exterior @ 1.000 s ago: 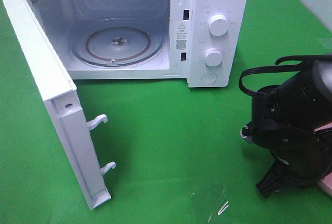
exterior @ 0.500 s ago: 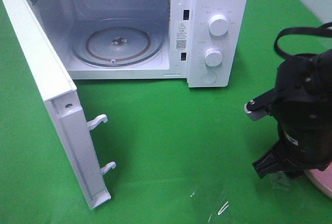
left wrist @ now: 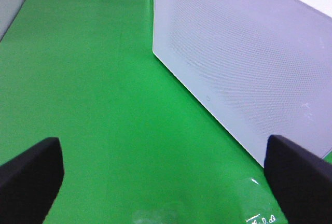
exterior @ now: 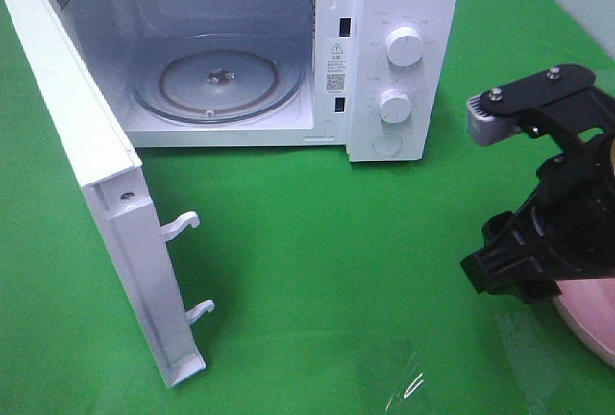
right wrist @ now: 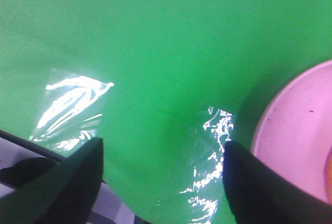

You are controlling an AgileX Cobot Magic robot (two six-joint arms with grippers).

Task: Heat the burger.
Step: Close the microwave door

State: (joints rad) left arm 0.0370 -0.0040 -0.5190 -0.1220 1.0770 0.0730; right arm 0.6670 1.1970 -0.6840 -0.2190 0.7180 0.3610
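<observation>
The white microwave (exterior: pixel 404 12) stands open at the back, its door (exterior: pixel 96 194) swung out to the left and its glass turntable (exterior: pixel 216 79) bare. My right gripper (exterior: pixel 519 276) hovers at the right, beside a round pink plate (exterior: pixel 591 324). In the right wrist view the gripper (right wrist: pixel 163 182) is open and empty over the green cloth, with the plate (right wrist: pixel 295 130) just beyond one finger (right wrist: pixel 259 193). The burger is almost entirely out of view; an orange sliver (right wrist: pixel 329 175) at the frame edge on the plate may be it. My left gripper (left wrist: pixel 165 182) is open and empty, facing the door's outer face (left wrist: pixel 249 53).
A green cloth (exterior: pixel 317 242) covers the table. The open door juts forward on the left, with two latch hooks (exterior: pixel 183 225) on its edge. The microwave's two knobs (exterior: pixel 404 47) face front. A shiny patch of clear tape (exterior: pixel 408 381) lies on the cloth near the front.
My right arm has swung right and lifted, turning its wrist. More of the pink plate shows beneath it. The microwave and its door have not moved.
</observation>
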